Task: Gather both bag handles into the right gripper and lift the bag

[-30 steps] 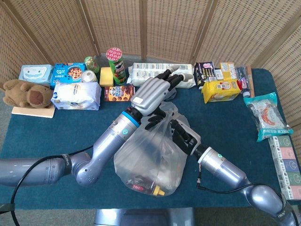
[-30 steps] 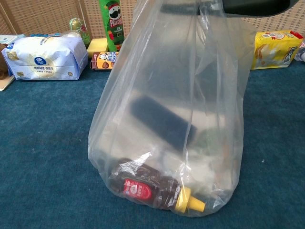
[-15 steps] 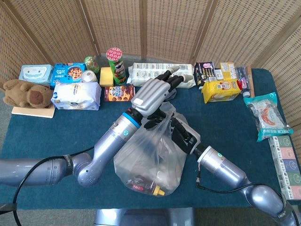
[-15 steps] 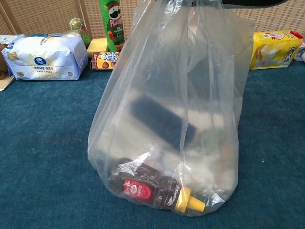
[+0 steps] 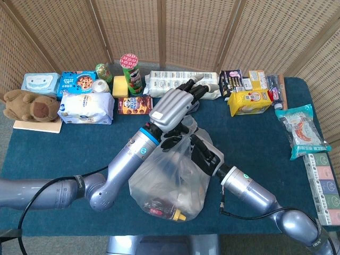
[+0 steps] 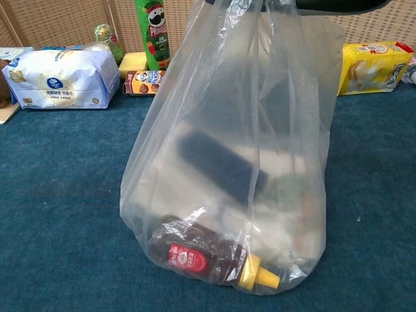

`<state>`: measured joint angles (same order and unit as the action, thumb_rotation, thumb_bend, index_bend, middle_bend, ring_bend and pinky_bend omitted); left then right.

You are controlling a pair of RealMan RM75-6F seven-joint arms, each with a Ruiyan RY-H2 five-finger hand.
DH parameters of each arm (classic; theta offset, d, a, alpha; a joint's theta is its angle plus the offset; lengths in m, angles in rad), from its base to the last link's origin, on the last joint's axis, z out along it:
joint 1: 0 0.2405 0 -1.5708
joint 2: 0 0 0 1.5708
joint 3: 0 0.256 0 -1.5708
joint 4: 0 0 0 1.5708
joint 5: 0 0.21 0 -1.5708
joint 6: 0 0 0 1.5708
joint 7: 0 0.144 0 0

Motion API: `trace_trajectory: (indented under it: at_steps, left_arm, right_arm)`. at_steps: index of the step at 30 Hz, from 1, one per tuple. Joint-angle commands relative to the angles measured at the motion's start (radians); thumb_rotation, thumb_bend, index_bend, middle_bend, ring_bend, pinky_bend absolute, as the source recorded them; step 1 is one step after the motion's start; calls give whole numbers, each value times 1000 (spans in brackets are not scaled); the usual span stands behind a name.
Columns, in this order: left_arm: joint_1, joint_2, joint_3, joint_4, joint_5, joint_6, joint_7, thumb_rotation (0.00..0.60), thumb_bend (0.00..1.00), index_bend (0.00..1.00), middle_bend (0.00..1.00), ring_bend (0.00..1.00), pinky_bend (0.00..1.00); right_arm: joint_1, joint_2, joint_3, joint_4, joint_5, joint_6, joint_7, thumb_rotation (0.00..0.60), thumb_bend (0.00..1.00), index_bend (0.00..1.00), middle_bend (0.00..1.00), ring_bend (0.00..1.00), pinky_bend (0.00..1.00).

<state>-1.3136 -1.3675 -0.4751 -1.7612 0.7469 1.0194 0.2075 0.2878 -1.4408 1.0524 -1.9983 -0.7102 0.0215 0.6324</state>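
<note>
Right robot hand (image 5: pixel 204 153): you pinch the bag (image 5: pixel 170 178) top.
Left robot hand (image 5: pixel 172 109): spread above.
Risk: one handle slips; bag tips.

The bag (image 6: pixel 221 149) is clear plastic; inside lie a dark brown bottle (image 6: pixel 208 260) with a red label and yellow cap, and a dark oblong shape. The surface (image 5: pixel 64 149) is deep teal. The left hand (image 5: pixel 172 106) is silver with black fingers (image 5: pixel 194 87). The can (image 5: pixel 130 74) is green with a red lid, the packet (image 5: pixel 249 101) yellow, the plush (image 5: pixel 29 104) brown.
</note>
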Motion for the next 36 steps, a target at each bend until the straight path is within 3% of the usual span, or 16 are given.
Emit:
trace_trajectory:
  at_steps: [1, 21, 36]
  left_arm:
    - [2, -4, 0, 3, 2, 1, 1, 600, 52, 128, 223, 0, 190]
    - [10, -24, -9, 22, 14, -1, 12, 600, 51, 128, 224, 0, 184]
    - [24, -17, -14, 12, 18, -2, 18, 600, 51, 129, 224, 0, 184]
  right_arm:
    - [0, -1, -2, -4, 0, 6, 5, 198, 161, 299, 380, 279, 213]
    - [2, 4, -15, -22, -22, 36, 34, 198, 165, 339, 456, 388, 290]
    - [-4, 12, -17, -22, -39, 27, 45, 195, 204, 433, 559, 594, 460]
